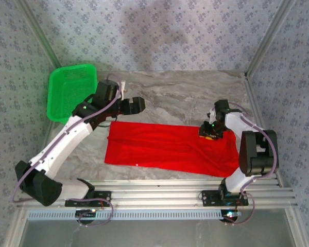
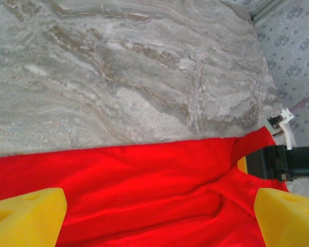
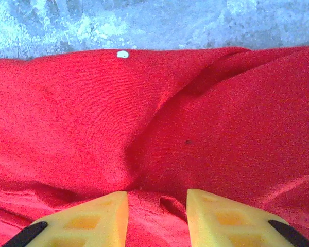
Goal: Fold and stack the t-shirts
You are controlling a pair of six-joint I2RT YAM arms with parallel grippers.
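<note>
Shirt [image 1: 165, 149] lay long across the table [image 1: 185, 92]. Right gripper [image 1: 208, 133] sat on its right end, grip unclear; left gripper [image 1: 139, 104] hung open by the left end.

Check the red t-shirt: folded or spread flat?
Partly folded, it seems: the red t-shirt lies as one long band, no sleeves or print showing from above. Not yet a compact fold.
</note>
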